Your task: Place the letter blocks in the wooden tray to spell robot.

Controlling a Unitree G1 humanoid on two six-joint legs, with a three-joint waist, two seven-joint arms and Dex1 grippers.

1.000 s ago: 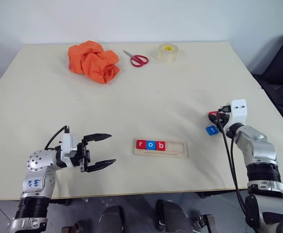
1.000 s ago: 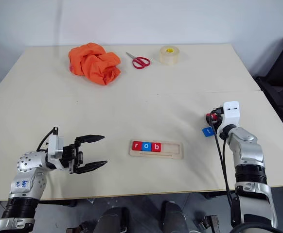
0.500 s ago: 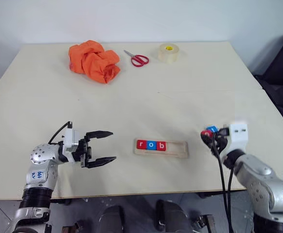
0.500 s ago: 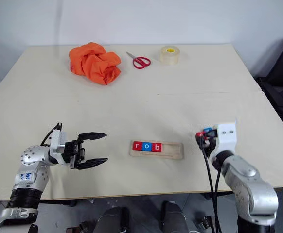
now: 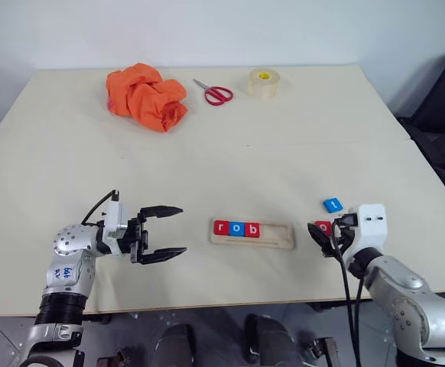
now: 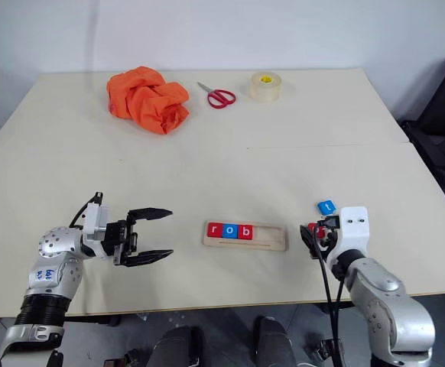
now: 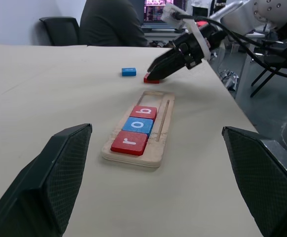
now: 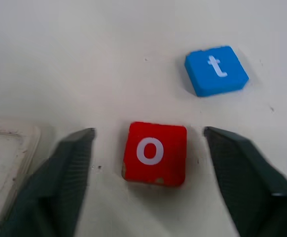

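You're on letter four. The wooden tray sits near the table's front edge, about mid-width, w/ red r, blue o and red b filling its left three slots; the two slots toward the table's right edge are bare.

The red o block lies flat on the table just off the tray's right end, letter up. The right pincer is released, jaws wide, one finger on each side of the block and not touching it as far as you can see from the wrist view. The fingertips are still above table level, just over the block. The blue t block is near, a bit further toward the table's back edge, apart from the o and outside the jaws.

Next move, as I judge it: clench on the red o square-on, lift clear, carry it left over the tray rim and set it in slot four, touching the b. Watch the letter's orientation, and don't knock the t or nudge the tray end on the way in. The t goes in last.

The left pincer is also released, empty, pointing toward the tray from the table's front-left part, well apart from it.
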